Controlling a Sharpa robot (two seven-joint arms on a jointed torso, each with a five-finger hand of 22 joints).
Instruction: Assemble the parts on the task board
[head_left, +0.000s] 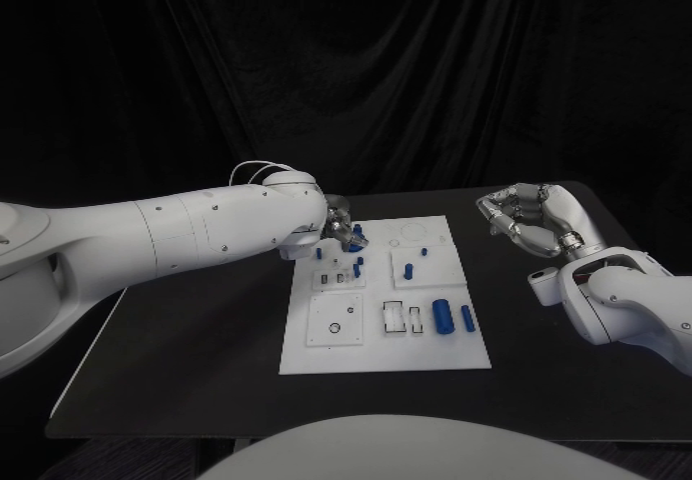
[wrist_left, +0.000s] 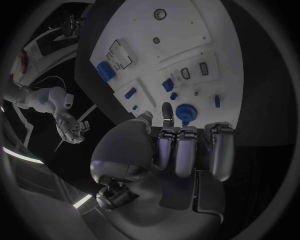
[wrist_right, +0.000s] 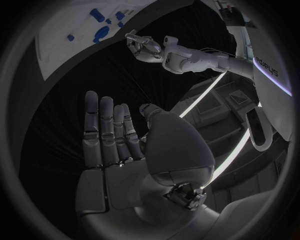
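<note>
Reaching in over the far left corner of the white board (head_left: 387, 300), the left hand (head_left: 340, 226) hangs above the blue pieces there; from the head camera a small blue piece (head_left: 356, 236) sits right at its fingertips, but whether the fingers touch or pinch it I cannot tell. In the left wrist view the fingers (wrist_left: 187, 150) are curled forward side by side above the board (wrist_left: 181, 45), with a round blue knob (wrist_left: 185, 112) just beyond their tips and smaller blue pieces (wrist_left: 167, 85) scattered near it. The board lies flat in the middle of the black table (head_left: 188, 330), and two larger blue cylinders (head_left: 453, 316) lie side by side on its near right part. The right hand (head_left: 534, 220) is raised off to the right of the board, well apart from it, holding nothing, its fingers (wrist_right: 106, 130) partly curled.
</note>
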